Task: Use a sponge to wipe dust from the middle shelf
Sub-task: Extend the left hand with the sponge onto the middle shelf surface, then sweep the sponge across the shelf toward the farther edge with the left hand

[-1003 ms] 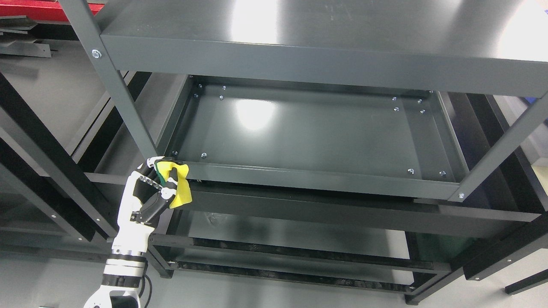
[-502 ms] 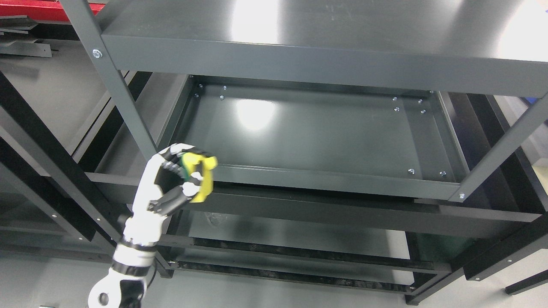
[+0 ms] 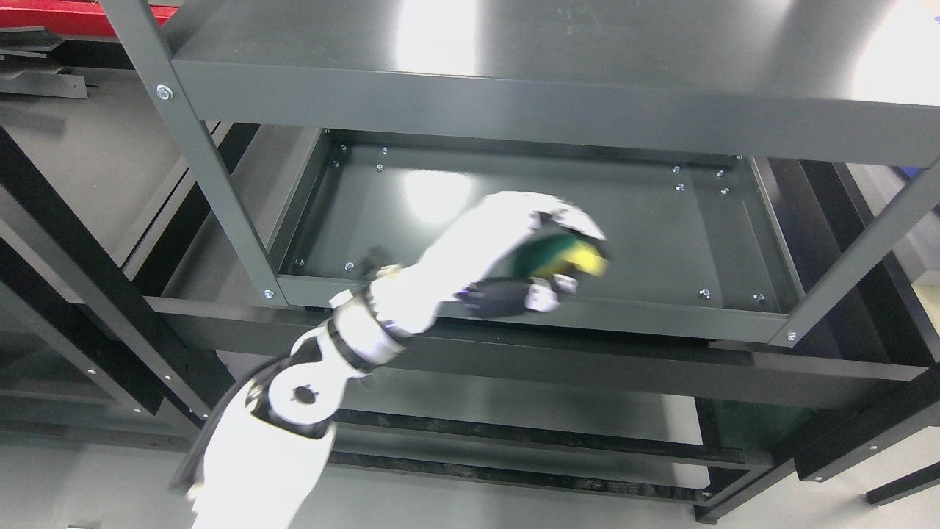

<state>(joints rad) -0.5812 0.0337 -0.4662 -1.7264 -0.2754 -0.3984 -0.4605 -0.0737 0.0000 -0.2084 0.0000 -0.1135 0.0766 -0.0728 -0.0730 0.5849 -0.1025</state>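
Note:
My left hand (image 3: 562, 253) reaches in from the lower left over the front lip of the middle shelf (image 3: 514, 213), blurred by motion. Its fingers are curled around a yellow and green sponge (image 3: 562, 253), whose yellow end pokes out to the right. The hand hovers over the shelf's front middle part; whether the sponge touches the dark grey metal surface cannot be told. The white forearm (image 3: 418, 294) crosses the shelf's front rim. No right hand shows.
The top shelf (image 3: 558, 66) overhangs the middle one, leaving a low gap. Grey uprights stand at front left (image 3: 213, 184) and front right (image 3: 859, 257). A lower shelf (image 3: 514, 404) lies beneath. Small bolts dot the middle shelf's corners.
My left hand has swung up and to the right with the sponge, from the shelf's front left corner to over its front middle part. The arm now extends well into view.

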